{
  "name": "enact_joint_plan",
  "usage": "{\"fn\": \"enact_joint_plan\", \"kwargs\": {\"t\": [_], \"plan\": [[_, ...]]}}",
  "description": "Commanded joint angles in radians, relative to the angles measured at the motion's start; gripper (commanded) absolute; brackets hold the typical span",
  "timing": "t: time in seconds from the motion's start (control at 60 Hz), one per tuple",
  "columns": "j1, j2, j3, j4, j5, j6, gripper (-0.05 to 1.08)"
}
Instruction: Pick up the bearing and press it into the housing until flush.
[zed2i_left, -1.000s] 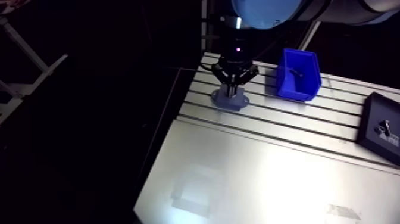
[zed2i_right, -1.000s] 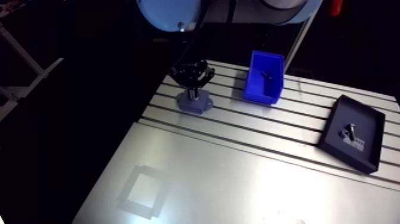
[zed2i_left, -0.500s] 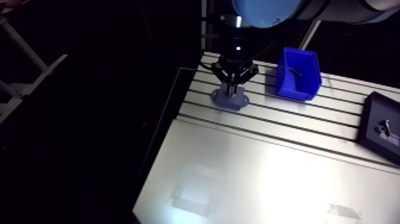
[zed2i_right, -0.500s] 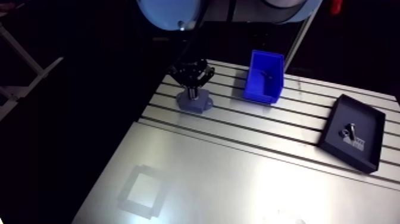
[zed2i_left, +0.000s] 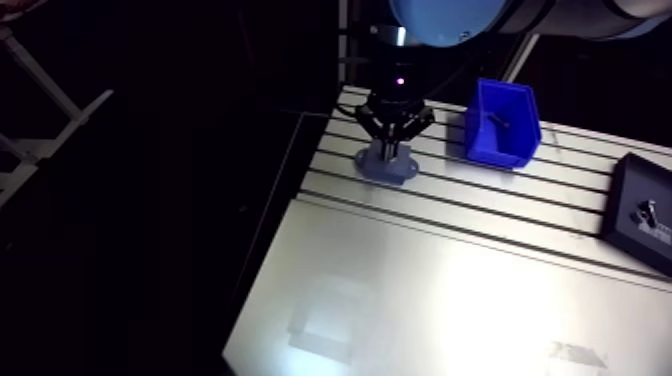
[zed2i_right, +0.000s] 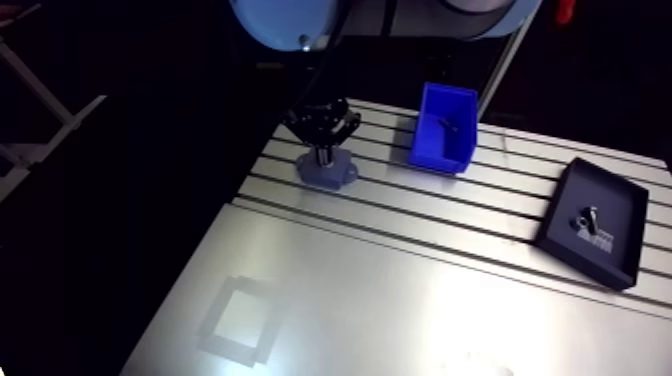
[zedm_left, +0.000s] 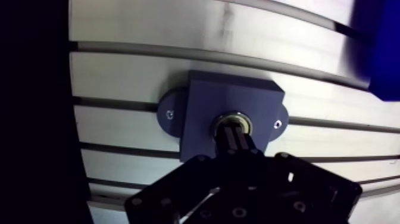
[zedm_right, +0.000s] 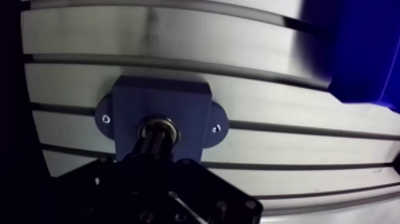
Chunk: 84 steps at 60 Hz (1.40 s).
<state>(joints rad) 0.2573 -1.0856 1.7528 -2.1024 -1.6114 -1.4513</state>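
The grey-blue housing (zedm_left: 202, 107) is fixed on the slotted table (zedm_left: 131, 59), with two screw ears at its sides. The metal bearing (zedm_left: 234, 115) sits in the housing's round bore, and only its rim shows around the fingertips. My gripper (zedm_left: 235, 130) stands straight above the bore with its two fingers together, their tips down on the bearing. In the arm view the gripper (zed2i_left: 392, 142) hangs right over the housing (zed2i_left: 386, 170) at the table's far left part.
A blue bin (zed2i_left: 502, 122) with a small dark part inside stands to the right of the housing. At the right edge lies a black tray (zed2i_left: 640, 212) holding small parts. The table's left edge runs close beside the housing.
Nothing has visibly moved apart from a tiny shift of the whole arm view. The gripper stays down on the housing.
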Motion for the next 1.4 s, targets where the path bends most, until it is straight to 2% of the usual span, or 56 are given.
{"fn": "enact_joint_plan", "kwargs": {"t": [0.017,1.05,1.4], "plan": [[0.000,0.001,0.000,0.000,0.000,-0.001,1.08],[0.007,0.002,0.001,0.002,-0.003,0.001,1.08],[0.005,-0.034,-0.008,0.008,-0.005,0.000,1.08]]}}
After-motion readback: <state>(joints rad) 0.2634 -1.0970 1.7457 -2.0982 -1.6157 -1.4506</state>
